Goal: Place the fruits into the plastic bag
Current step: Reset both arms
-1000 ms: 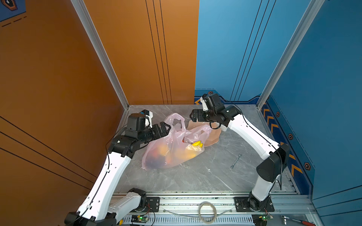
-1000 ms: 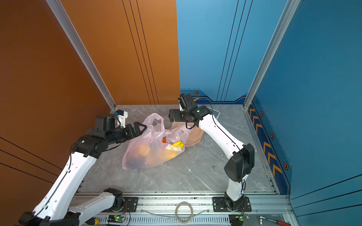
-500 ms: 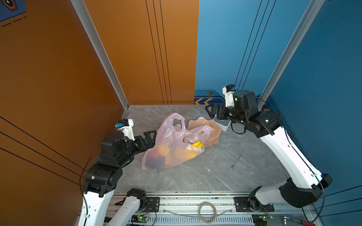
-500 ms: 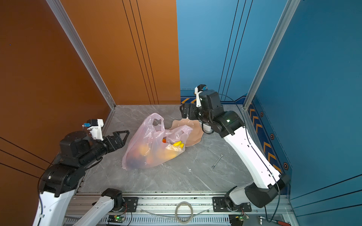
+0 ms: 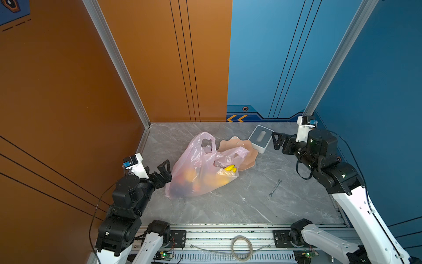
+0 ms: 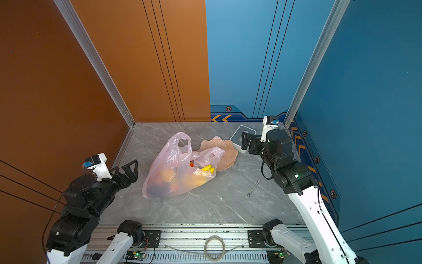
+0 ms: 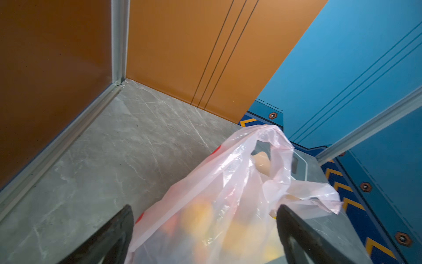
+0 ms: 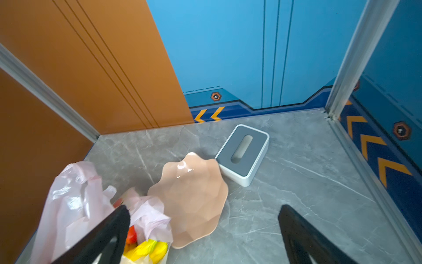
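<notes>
Plastic bag [image 5: 198, 164] lies mouth toward plate [image 5: 250, 157]. Bananas [image 8: 148, 251] show in right wrist view, not left. Left claw [image 5: 166, 171], right claw [image 5: 276, 142] released.

beige plate [image 8: 189, 198] between pink bag [image 8: 68, 205] and grey-topped box [image 8: 242, 155].

Left gripper [image 5: 169, 169]: drawn back off the handle side of the thin pale-pink translucent plastic bag [image 5: 198, 164], now high and just beside its near end, jaws wide apart.
Right gripper [image 5: 274, 141]: swung away from over the beige wavy-edged plate [image 5: 249, 157] toward the blue side wall, jaws spread.
White-grey box with slotted grey top [image 5: 260, 137]: no longer hidden behind the right arm, now just beside that gripper.
</notes>
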Robot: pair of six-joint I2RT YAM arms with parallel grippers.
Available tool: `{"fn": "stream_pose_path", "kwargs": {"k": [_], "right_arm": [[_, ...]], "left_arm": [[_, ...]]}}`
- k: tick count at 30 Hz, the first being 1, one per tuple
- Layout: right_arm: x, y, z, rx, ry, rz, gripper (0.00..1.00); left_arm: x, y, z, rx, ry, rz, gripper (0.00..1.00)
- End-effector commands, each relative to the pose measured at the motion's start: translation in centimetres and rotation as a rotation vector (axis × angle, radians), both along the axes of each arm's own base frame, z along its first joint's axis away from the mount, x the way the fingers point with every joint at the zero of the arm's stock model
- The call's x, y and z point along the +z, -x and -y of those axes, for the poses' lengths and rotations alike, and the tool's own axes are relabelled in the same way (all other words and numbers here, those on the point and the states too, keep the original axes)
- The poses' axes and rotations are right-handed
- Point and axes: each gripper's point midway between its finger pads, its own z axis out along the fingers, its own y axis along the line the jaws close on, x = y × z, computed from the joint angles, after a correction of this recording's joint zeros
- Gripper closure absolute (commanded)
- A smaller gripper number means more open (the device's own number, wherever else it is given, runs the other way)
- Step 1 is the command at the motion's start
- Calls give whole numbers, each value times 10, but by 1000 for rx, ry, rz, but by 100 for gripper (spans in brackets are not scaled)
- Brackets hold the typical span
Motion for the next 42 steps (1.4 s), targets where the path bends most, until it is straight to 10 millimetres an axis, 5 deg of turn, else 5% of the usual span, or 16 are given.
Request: {"fn": "stream_pose_path", "kwargs": {"k": [1, 15, 25, 42], "right_arm": [[0, -5, 27, -97, 55, 82, 0], [-114, -14, 93, -296, 94, 229, 0], [-181, -29, 113, -347, 163, 148, 0], [-253, -65, 113, -312, 195, 77, 0]], "left_arm": [[4, -5, -25, 126, -94, 61, 2], [-45, -38, -59, 299, -310, 28, 2], [-83, -53, -81, 393, -374, 22, 2], [-150, -94, -92, 376, -353, -57, 2]]}}
